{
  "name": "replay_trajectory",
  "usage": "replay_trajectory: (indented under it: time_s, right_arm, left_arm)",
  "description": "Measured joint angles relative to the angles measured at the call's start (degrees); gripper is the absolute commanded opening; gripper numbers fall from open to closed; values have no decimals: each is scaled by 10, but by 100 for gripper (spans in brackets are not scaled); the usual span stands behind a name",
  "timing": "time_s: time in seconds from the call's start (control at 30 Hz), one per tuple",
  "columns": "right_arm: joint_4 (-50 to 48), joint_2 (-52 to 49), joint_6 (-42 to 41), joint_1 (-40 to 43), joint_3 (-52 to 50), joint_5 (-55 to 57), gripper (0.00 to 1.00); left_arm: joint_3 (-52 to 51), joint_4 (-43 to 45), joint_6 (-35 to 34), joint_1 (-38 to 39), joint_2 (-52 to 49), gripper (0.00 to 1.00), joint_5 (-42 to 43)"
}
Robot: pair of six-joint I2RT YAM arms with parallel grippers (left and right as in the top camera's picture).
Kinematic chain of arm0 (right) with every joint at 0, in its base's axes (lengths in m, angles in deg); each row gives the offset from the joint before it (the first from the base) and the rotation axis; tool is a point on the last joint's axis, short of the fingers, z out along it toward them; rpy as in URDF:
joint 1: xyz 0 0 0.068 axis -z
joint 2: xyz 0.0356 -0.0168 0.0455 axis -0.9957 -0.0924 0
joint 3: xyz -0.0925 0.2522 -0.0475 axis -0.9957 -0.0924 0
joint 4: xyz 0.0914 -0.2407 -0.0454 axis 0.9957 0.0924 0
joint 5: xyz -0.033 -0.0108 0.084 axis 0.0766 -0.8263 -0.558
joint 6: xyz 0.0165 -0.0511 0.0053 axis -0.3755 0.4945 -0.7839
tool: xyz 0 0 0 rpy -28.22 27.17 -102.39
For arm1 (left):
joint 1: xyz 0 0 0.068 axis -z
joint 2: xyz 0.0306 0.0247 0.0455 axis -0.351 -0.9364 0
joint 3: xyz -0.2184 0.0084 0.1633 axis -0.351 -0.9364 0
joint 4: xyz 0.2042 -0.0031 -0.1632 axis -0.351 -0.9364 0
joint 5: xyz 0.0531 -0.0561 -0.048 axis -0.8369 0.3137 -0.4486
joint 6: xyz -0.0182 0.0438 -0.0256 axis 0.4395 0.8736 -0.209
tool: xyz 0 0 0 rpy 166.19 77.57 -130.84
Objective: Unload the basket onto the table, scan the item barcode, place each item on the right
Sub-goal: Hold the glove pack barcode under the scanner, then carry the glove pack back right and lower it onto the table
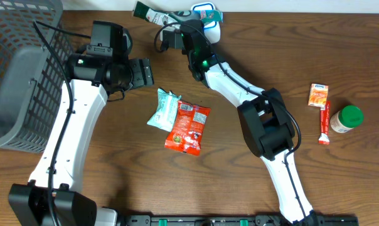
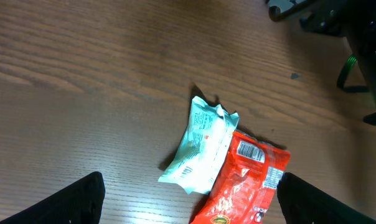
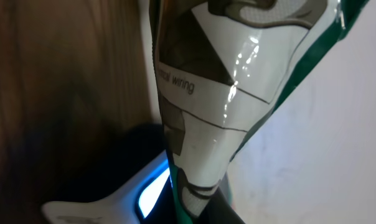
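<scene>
The glossy white-and-green plastic pouch (image 1: 149, 12) is held over the white barcode scanner (image 1: 205, 14) with its blue glow, at the far edge of the brown wooden surface (image 1: 114, 163), one end pinched in the tightly closed right hand (image 1: 167, 25). Nearer than the scanner and to its left, the left hand (image 1: 142, 72) hangs wide open and empty above a pale teal wrapper (image 1: 162, 110) that touches a red snack bag (image 1: 188, 127).

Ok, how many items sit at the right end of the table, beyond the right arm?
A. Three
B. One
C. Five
A: only a small orange box, a red stick and a green-lidded jar are there, close together.
</scene>
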Motion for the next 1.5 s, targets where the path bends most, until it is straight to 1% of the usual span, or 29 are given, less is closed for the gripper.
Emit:
replay_trajectory:
  time_s: [0.13,0.47,0.63,0.83,0.93,1.0,1.13,1.27,1.37,1.4,1.5]
  right_arm:
    - [13,0,-27,0,0,-6,1]
    - [16,0,-45,0,0,-42,1]
    - [10,-1,-73,2,0,-45,1]
    - [-31,-1,-134,8,0,-49,1]
    - [-30,3,-175,14,0,-51,1]
    - [-14,14,-205,16,0,-52,1]
    - [68,72,-261,19,0,-54,1]
    - [219,170,-338,19,0,-58,1]
    - [349,253,-422,20,5,-58,1]
    - [384,268,-439,20,6,-58,1]
    - [530,321,-517,28,10,-61,1]
  left_arm:
    - [0,0,0,0,0,89,0]
    - [0,0,0,0,0,89,0]
    - [0,0,0,0,0,89,0]
    - [0,0,0,0,0,89,0]
    - [0,0,0,0,0,89,0]
    - [0,0,0,0,0,89,0]
    - [0,0,0,0,0,89,0]
    - [0,-1,0,0,0,89,0]
    - [0,-1,0,0,0,89,0]
    - [0,0,0,0,0,89,0]
    - [0,-1,0,0,0,89,0]
